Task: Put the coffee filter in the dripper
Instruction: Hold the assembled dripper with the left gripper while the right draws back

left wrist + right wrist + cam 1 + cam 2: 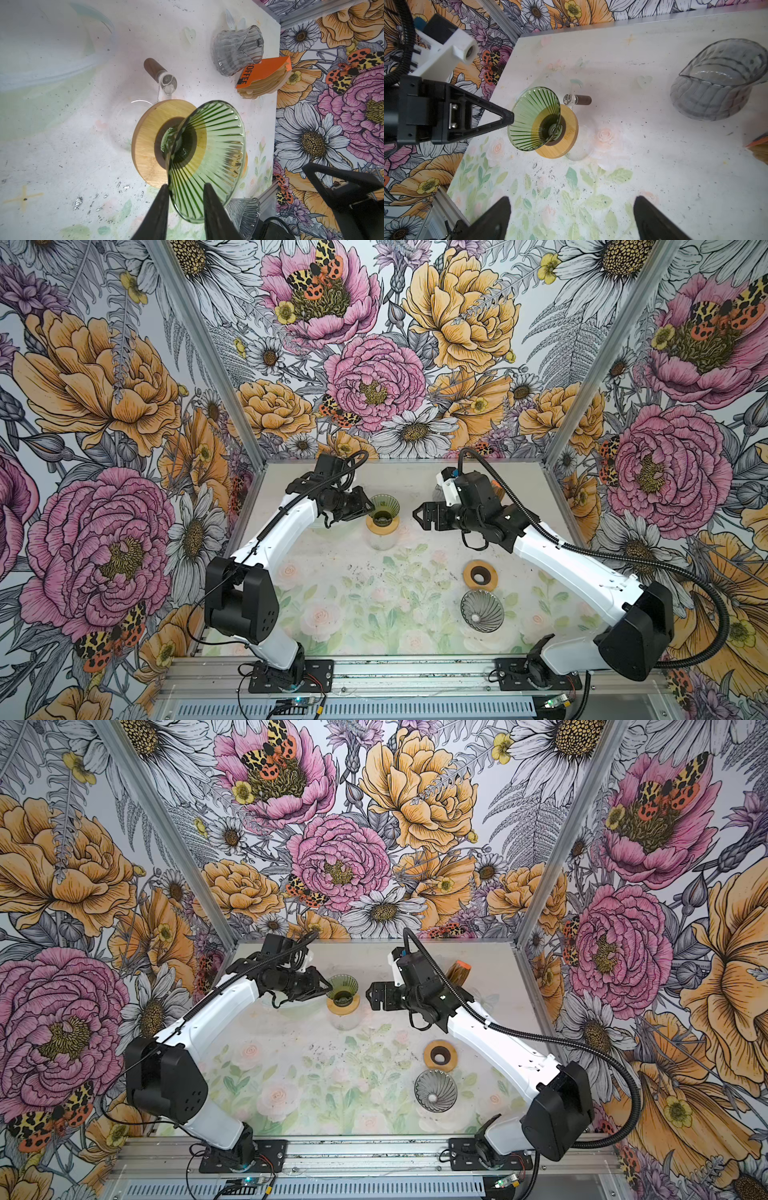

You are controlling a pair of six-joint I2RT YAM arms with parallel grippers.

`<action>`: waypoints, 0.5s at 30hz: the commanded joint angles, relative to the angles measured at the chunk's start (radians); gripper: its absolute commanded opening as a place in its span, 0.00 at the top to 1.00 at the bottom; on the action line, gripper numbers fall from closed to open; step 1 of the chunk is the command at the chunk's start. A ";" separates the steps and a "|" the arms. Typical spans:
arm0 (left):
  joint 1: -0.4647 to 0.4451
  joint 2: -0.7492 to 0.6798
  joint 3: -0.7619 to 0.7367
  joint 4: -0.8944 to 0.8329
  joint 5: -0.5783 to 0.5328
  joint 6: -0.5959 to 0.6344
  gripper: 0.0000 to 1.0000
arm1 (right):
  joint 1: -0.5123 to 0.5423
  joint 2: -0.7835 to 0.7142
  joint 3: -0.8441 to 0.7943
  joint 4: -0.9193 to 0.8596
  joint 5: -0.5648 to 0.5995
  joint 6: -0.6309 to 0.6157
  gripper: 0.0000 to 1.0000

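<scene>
You had these to hand:
- Dripper (207, 149): green glass, ribbed, glossy.
- Collar (145, 145) under it: pale wood, matt, with fine straight grain.
- Carafe (579, 153): clear, smooth glass. Its handle (151, 66) was dark wood.
- Jug (236, 52): smoky grey fluted glass, shiny.
- Coffee filters (259, 91): tan paper, in an orange card sleeve (268, 66).
- Your left pincer (185, 185) and right pincer (573, 197): black matt plastic.
- The surface (62, 145): matt, printed, scuffed and speckled with dark grit.
</scene>
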 commanded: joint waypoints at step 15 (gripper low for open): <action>-0.010 0.005 0.016 -0.015 -0.028 0.018 0.82 | -0.014 -0.023 -0.018 0.015 -0.005 0.008 0.08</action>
